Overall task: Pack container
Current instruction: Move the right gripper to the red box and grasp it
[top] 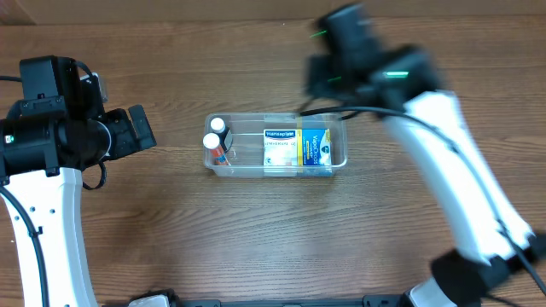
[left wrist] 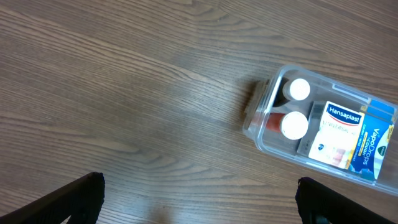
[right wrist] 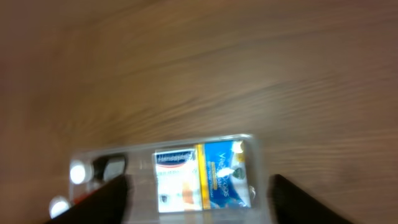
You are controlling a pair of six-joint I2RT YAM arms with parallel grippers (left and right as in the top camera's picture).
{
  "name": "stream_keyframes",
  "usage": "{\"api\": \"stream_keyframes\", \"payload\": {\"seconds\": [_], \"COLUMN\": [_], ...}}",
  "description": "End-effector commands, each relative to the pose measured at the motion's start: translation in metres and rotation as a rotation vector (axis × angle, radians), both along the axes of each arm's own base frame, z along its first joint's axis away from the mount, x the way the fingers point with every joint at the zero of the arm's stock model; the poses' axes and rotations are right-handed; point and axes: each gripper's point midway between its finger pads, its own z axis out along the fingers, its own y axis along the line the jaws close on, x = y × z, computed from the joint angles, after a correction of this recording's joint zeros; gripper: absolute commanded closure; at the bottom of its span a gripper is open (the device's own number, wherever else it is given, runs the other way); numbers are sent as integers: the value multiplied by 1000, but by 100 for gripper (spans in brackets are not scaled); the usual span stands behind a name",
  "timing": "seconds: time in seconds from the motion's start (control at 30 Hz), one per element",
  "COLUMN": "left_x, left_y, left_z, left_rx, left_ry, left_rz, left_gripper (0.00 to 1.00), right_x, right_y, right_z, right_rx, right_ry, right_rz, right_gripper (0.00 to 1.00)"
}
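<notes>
On the wood-grain table (top: 256, 239) the left arm's white link rises along the left edge. Its dark wrist ends in the left gripper (top: 141, 130), which points right toward the container (top: 247, 150) and stands well apart from it. In the left wrist view the left gripper (left wrist: 199, 180) has its jaws spread wide, one black finger at each lower corner, and the container (left wrist: 255, 124) sits up and to the right of them. The container, a clear shallow tub, lies near the table's middle with its long side running left to right. At its left end stand two white-capped bottles close together: a dark bottle (top: 217, 124) at the far side and a red-bodied bottle (top: 211, 141) just nearer. Right of a bare stretch of floor lies a white Hansaplast box (top: 278, 145), flat and face up. Touching its right side is a blue-and-yellow VapoDrops box (top: 314, 147), which fills the right end. The right gripper (top: 328, 72) is blurred in the overhead view and hangs just beyond the container's far right corner, where its dark body and cable cover a bit of the far rim. From the right wrist, also blurred, the right gripper (right wrist: 199, 180) shows jaws held wide, with both boxes between the fingers in the frame.
</notes>
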Motion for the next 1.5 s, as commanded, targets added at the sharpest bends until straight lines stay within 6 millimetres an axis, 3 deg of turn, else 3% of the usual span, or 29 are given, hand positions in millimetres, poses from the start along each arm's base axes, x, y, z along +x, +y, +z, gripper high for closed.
{"api": "stream_keyframes", "payload": {"seconds": [0.0, 0.13, 0.23, 0.33, 0.4, 0.47, 0.6, 0.77, 1.07, 1.37, 1.47], "left_x": [-1, -1, -1, -1, -1, 0, 0, 0, 1, 1, 1], "left_y": [-1, -1, -1, -1, -1, -1, -2, -2, -1, -1, -1], "left_z": [0, 0, 0, 0, 0, 0, 0, 1, 1, 1, 1], "left_rx": [5, 5, 4, 4, 4, 4, 4, 2, 3, 3, 3], "left_ry": [-2, -2, -1, -2, -3, -3, -3, -6, -10, -9, -9], "left_rz": [-24, -24, -24, -24, -24, -24, -24, -21, -21, -21, -21], "left_gripper": [0, 0, 0, 0, 0, 0, 0, 0, 0, 0, 0], "right_x": [-11, -40, -66, -106, -120, -135, -161, -170, -168, -169, -168], "right_y": [-106, -207, -254, -293, -304, -316, -323, -317, -319, -312, -311], "right_z": [3, -21, -39, -63, -81, -118, -199, -249, -263, -298, -298], "right_rx": [15, 10, 38, 35, 63, 116, 175, 155, 131, 175, 182], "right_ry": [75, 220, 286, 328, 337, 380, 472, 474, 459, 564, 559], "right_rz": [-348, -631, -772, -870, -891, -911, -955, -908, -854, -827, -824], "right_gripper": [0, 0, 0, 0, 0, 0, 0, 0, 0, 0, 6]}}
